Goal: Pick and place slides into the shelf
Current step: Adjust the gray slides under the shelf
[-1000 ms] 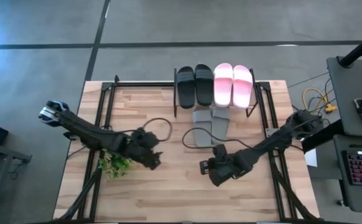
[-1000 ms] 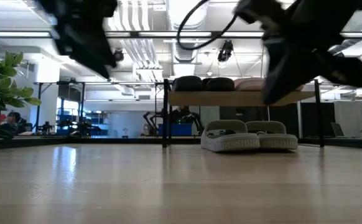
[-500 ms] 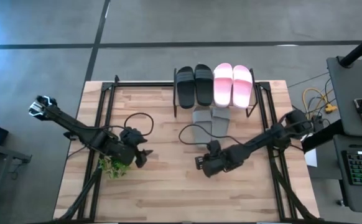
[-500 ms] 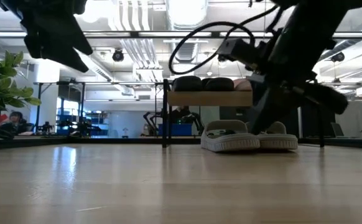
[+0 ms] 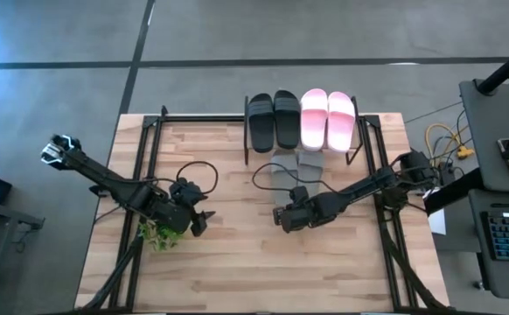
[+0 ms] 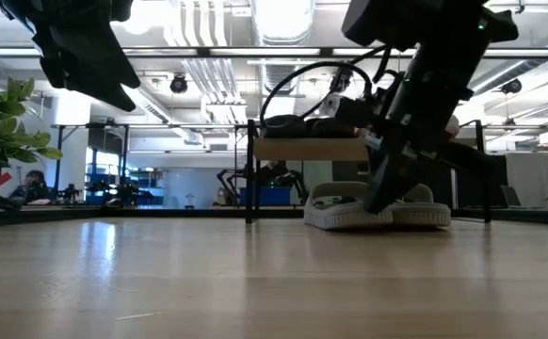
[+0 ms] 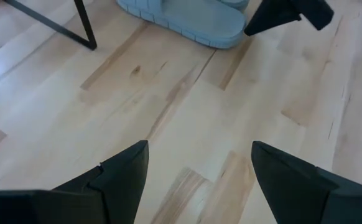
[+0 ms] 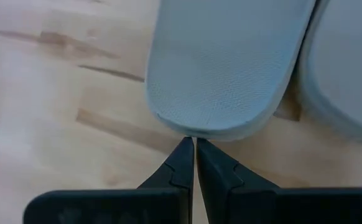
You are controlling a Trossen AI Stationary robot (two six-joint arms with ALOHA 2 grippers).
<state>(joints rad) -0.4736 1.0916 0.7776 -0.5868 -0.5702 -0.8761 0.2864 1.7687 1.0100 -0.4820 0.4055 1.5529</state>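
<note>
Right gripper nosed up to the grey slides, fingers pinched shut on nothing

From above, the right gripper sits just short of the grey slides, half under the shelf; black and pink pairs lie on top. Low view: the grey pair shows right behind that arm. Right wrist: closed fingertips touch a grey heel. Left gripper gapes wide, well off to the side.
</note>
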